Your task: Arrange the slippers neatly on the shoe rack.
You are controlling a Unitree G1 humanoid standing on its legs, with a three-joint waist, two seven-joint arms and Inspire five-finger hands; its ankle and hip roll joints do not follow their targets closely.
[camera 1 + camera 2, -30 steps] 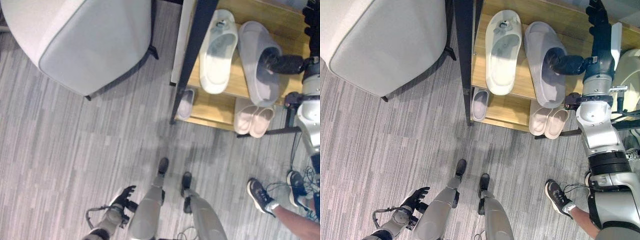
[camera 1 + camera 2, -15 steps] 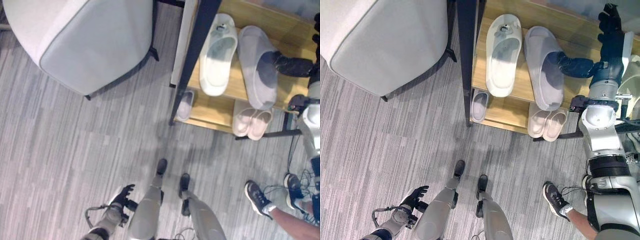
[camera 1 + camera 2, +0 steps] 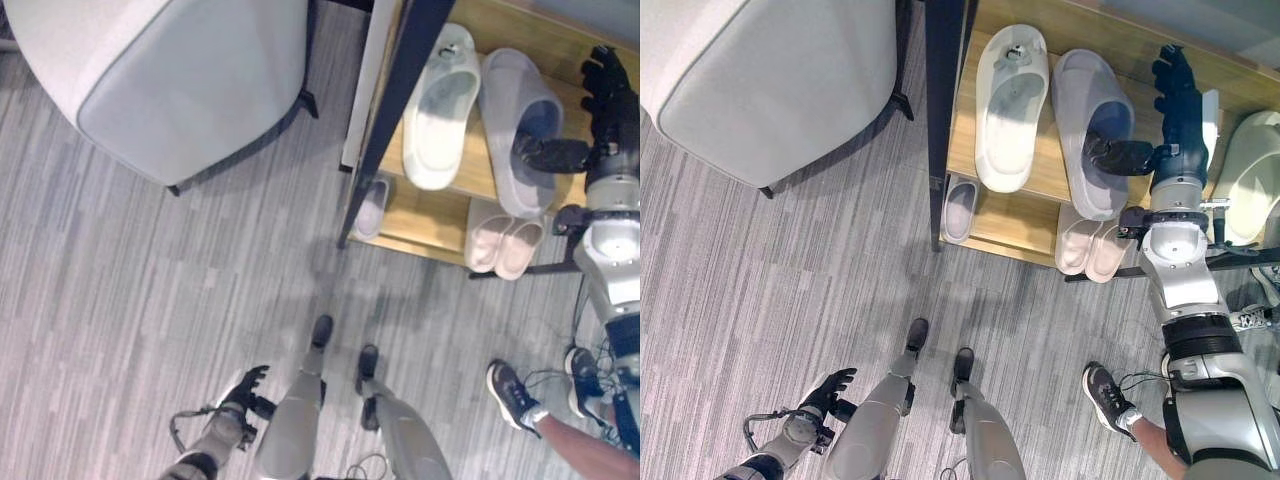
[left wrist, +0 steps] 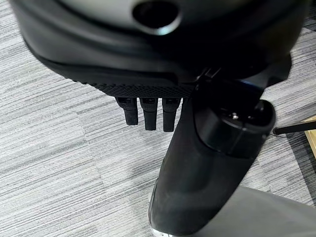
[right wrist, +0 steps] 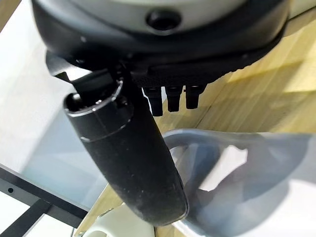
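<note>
On the wooden top shelf [image 3: 1040, 185] of the shoe rack a white slipper [image 3: 1008, 105] and a grey slipper [image 3: 1092, 130] lie side by side, toes pointing away from me. My right hand [image 3: 1178, 105] is at the grey slipper's right edge and open, with straight fingers [image 5: 170, 98]. Its thumb [image 5: 133, 158] reaches over the slipper's opening [image 5: 237, 168]. On the lower shelf sit a small grey slipper [image 3: 959, 208] and a pink pair [image 3: 1092, 248]. My left hand [image 3: 828, 388] hangs open low beside my leg, over the carpet [image 4: 59, 143].
A grey upholstered seat [image 3: 770, 80] stands left of the rack, and the rack's dark post [image 3: 940, 110] rises between them. A pale slipper [image 3: 1245, 165] lies on the rack's top shelf, right of my right hand. A person's shoe [image 3: 1106, 392] stands on the carpet close to my right side.
My right hand has drawn back toward me along the grey slipper's side and turned, so its fingers show more fully. The grey slipper lies much as before. The left hand is unchanged.
</note>
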